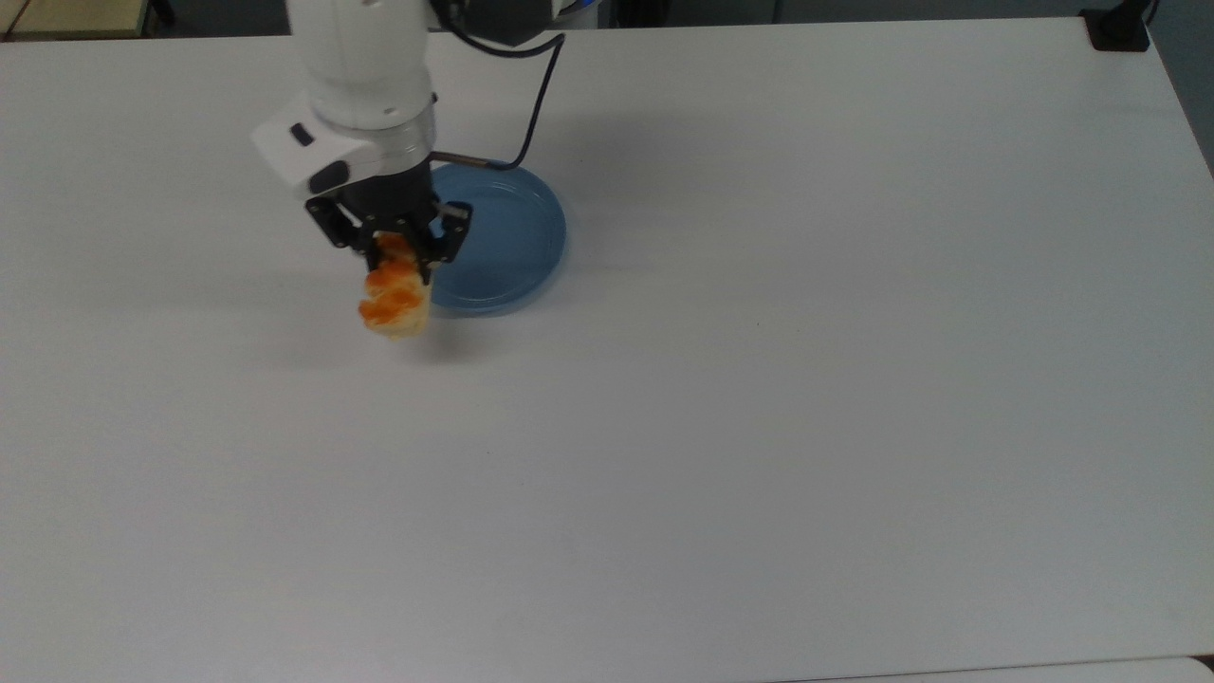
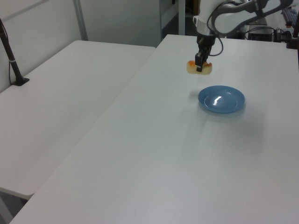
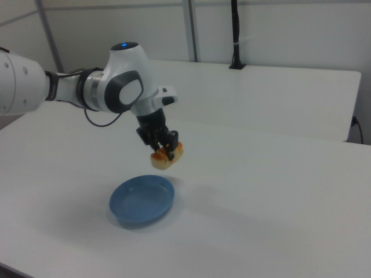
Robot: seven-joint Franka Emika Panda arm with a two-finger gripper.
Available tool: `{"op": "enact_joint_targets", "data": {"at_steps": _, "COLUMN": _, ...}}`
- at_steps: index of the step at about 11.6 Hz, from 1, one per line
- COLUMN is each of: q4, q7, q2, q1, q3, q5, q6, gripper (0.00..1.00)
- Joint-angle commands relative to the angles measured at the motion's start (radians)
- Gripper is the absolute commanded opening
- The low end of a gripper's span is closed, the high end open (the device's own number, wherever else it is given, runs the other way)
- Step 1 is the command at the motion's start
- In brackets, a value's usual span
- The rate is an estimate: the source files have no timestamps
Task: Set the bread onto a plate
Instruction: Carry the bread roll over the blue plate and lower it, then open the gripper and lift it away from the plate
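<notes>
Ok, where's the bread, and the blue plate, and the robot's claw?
bread (image 1: 394, 300): top view, on its glossy orange-brown top.
plate (image 1: 517, 237): top view, on the bare blue floor inside the rim.
gripper (image 3: 164, 150): right view, midway between the fingertips, shut on the bread in the air.

The scene was evenly and brightly lit from overhead. The white table (image 1: 759, 427) looked slightly washed out, with a faint bluish cast in the top view. Soft, diffuse shadows lay on it under the arm (image 1: 360, 57) and the bread (image 1: 394, 299). A white glare streak sat on the plate (image 2: 222, 99) in the left view. The left and right views were softer in detail.
</notes>
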Motion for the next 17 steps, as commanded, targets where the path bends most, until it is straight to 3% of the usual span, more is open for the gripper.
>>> {"op": "enact_joint_targets", "data": {"at_steps": 1, "q4": -0.152, "q7": -0.029, "q2": -0.073, "q1": 0.043, "q3": 0.001, "q5": -0.008, "q6": 0.004, "gripper": 0.49}}
{"op": "enact_joint_targets", "data": {"at_steps": 5, "q4": -0.261, "q7": -0.051, "q2": -0.134, "q1": 0.069, "q3": 0.002, "q5": -0.017, "q6": 0.001, "gripper": 0.51}}
{"op": "enact_joint_targets", "data": {"at_steps": 7, "q4": -0.263, "q7": -0.045, "q2": -0.116, "q1": 0.081, "q3": 0.002, "q5": -0.017, "q6": 0.001, "gripper": 0.73}}
{"op": "enact_joint_targets", "data": {"at_steps": 8, "q4": -0.263, "q7": -0.045, "q2": -0.111, "q1": 0.081, "q3": 0.004, "q5": -0.017, "q6": 0.001, "gripper": 1.00}}
{"op": "enact_joint_targets", "data": {"at_steps": 13, "q4": -0.202, "q7": -0.040, "q2": -0.107, "q1": 0.080, "q3": 0.005, "q5": -0.008, "q6": -0.069, "gripper": 1.00}}
{"op": "enact_joint_targets", "data": {"at_steps": 16, "q4": 0.016, "q7": 0.038, "q2": -0.111, "q1": -0.040, "q3": 0.147, "q5": 0.017, "q6": -0.270, "gripper": 1.00}}
{"op": "enact_joint_targets", "data": {"at_steps": 17, "q4": 0.089, "q7": 0.047, "q2": -0.111, "q1": -0.057, "q3": 0.172, "q5": 0.027, "q6": -0.337, "gripper": 1.00}}
